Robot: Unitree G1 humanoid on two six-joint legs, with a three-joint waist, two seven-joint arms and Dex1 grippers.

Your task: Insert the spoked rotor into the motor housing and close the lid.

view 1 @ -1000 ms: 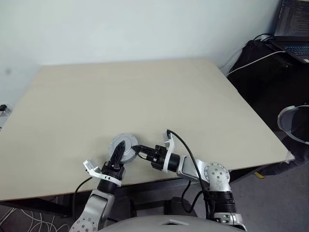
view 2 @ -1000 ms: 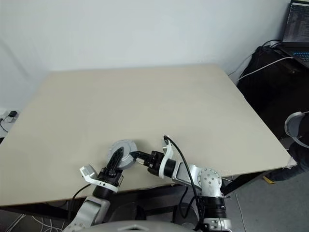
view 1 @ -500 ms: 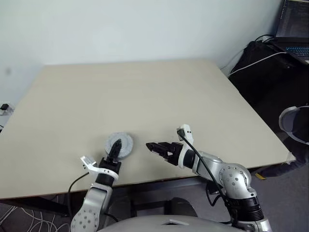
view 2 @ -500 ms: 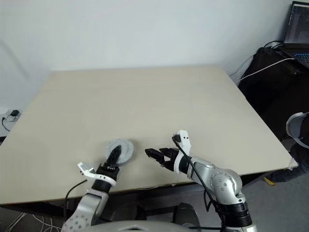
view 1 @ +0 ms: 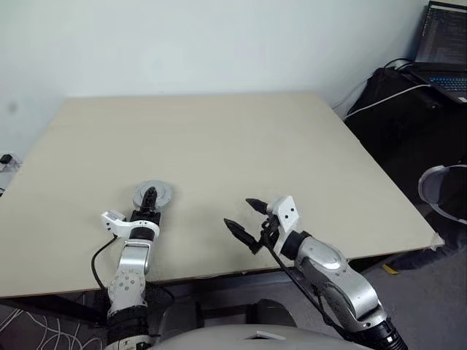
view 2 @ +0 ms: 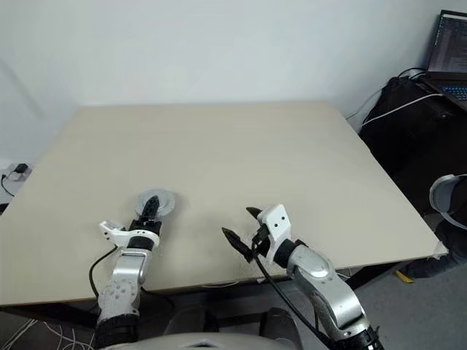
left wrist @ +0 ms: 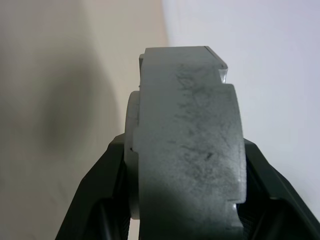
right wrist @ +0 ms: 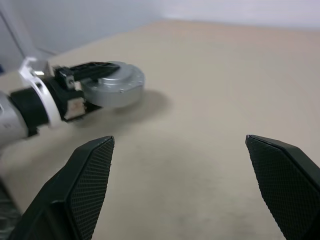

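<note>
- One round silver-grey disc assembly (view 1: 153, 194) is held in the left gripper above the table (view 1: 241, 138), near the front-left part, plain grey face up. It looks like the lid, seated on whatever is under it; can't tell housing or rotor from these views.
- Ridged edge and a stepped rim show up close in the left wrist view (left wrist: 187, 150).
- Left gripper (view 1: 149, 198) is clamped across the disc, one black finger (right wrist: 92, 68) lying over the top face, the other under or beside it. Disc is held a little above the table, its shadow apart from it.
- Right gripper (view 1: 243, 216) is released, fingers spread wide, nothing between them. It hovers over bare table near the front edge, well apart from the disc, pointing toward it.
- Right wrist view has both fingertips (right wrist: 92, 182) wide apart with the disc and left gripper beyond.
- Off the table's right side: dark bag (view 1: 398, 95) with a white cable, a laptop (view 1: 445, 44) above it.
</note>
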